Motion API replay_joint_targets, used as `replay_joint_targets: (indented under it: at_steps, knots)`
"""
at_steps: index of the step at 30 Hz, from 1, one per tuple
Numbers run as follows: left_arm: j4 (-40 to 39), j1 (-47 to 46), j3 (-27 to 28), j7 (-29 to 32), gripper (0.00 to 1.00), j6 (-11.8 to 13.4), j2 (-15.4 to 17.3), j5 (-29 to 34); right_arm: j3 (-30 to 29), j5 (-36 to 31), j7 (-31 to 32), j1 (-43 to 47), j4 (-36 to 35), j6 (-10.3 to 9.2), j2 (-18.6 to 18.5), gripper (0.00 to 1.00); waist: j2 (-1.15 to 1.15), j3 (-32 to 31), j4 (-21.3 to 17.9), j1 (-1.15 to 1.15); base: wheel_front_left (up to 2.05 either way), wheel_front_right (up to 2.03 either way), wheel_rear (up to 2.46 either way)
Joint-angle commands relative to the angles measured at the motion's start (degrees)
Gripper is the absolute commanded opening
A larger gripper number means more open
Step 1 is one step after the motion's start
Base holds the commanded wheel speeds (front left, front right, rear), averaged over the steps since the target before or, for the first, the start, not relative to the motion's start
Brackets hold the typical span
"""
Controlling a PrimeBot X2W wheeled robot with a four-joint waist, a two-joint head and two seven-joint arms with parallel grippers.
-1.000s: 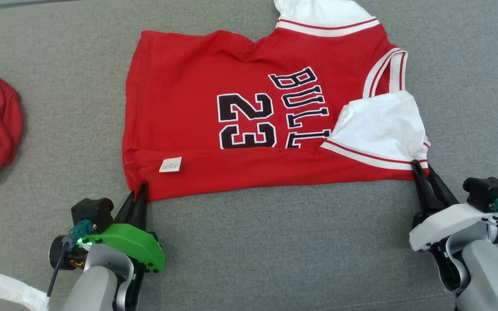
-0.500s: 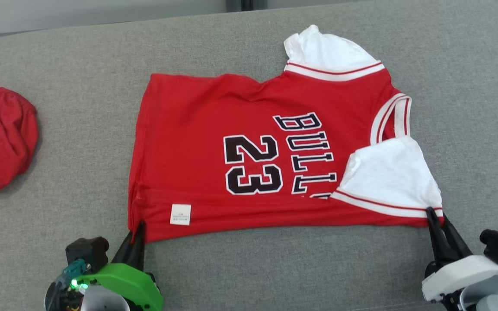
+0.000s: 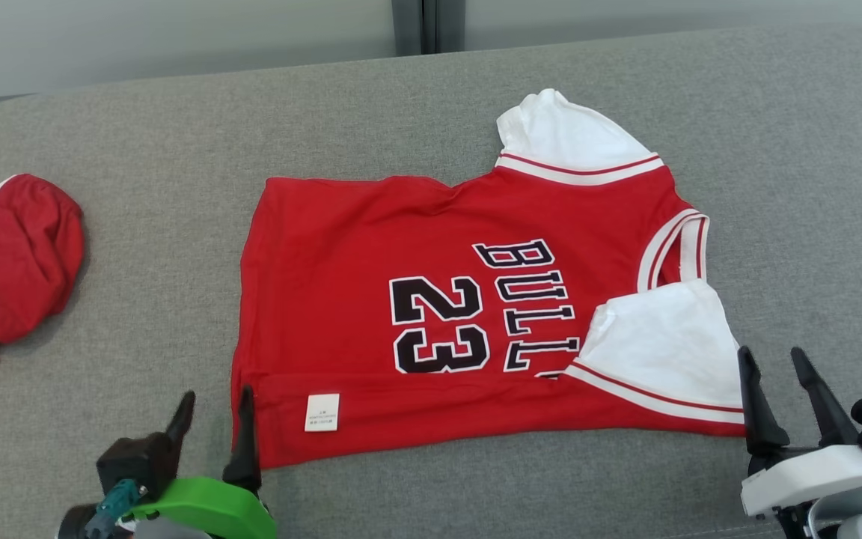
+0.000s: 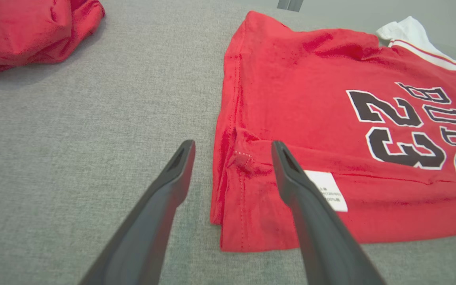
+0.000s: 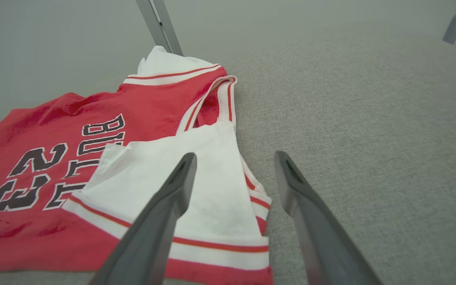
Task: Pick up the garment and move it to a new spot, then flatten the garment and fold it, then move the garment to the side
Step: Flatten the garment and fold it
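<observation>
**Red jersey [image 3: 401, 247] with its near side folded over**

The number 23 jersey lies partly folded on the grey fabric surface [image 3: 139, 135]. The left pincer [image 3: 218, 393], wide open and empty, straddles its near left corner; the right pincer [image 3: 770, 353], equally open and empty, stands at the near right corner.

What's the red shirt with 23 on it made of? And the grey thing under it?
The red jersey looks like soft, matte knit cloth: it lies limp, creased, with stitched hems. The grey surface under it looks like coarse woven fabric, maybe upholstery: its weave is speckled.
</observation>
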Motion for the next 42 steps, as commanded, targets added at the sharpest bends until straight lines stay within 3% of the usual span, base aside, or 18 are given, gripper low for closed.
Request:
replay_joint_targets:
  at_steps: [1,7,12,19,23,27,33,37,42]
  knots:
    - [-0.9,-1.5,0.8,-1.9,1.00,0.9,0.8,1.5,-0.6,-1.2,-0.2,-0.8,-1.7,-0.10,0.2,1.00,0.00,-0.2,-0.3,0.00,0.00,0.00,0.00]
    - [-4.1,-3.6,2.2,-7.1,1.00,2.9,1.4,4.4,-1.3,-4.8,1.7,-2.7,-10.2,-0.09,0.5,1.00,0.00,-0.7,-0.7,0.00,0.00,0.00,0.00]
    - [-5.8,-4.5,2.3,-7.6,1.00,3.9,1.9,5.4,-1.3,-6.1,4.7,-3.3,-15.8,-0.09,1.0,1.00,0.00,-0.7,-0.7,0.00,0.00,0.00,0.00]
    - [-8.0,-4.1,1.6,-6.6,1.00,5.0,1.8,6.3,-1.7,-6.6,6.9,-3.2,-18.8,-0.09,1.2,1.00,0.00,-0.2,-0.4,0.00,0.00,0.00,0.00]
    - [-7.6,-5.8,1.0,-6.4,1.00,4.0,2.2,6.1,-2.1,-6.5,7.5,-3.4,-19.7,-0.09,1.4,1.00,0.00,0.8,-0.2,0.00,0.00,0.00,0.00]
    - [-6.4,-10.5,-0.2,-5.9,1.00,1.9,2.0,5.8,-2.7,-6.6,7.9,-3.8,-20.2,-0.09,1.3,1.00,0.00,2.9,0.5,0.00,0.00,0.00,0.00]
    - [1.4,-24.9,-2.2,-1.4,1.00,-4.2,1.2,3.3,-2.2,-6.3,7.8,-6.3,-20.5,-0.09,1.0,1.00,0.00,8.2,0.2,0.00,0.00,0.00,0.00]
    - [12.3,-35.3,-3.0,3.9,1.00,-9.5,0.2,-0.3,-1.3,-5.8,7.1,-8.6,-19.4,-0.09,0.8,1.00,0.00,11.3,-0.9,0.00,0.00,0.00,0.00]
    - [27.1,-44.7,-3.4,8.9,1.00,-13.9,0.0,-3.7,0.1,-5.3,6.2,-10.7,-17.8,-0.09,0.9,1.00,0.00,13.4,-2.6,0.00,0.00,0.00,0.00]
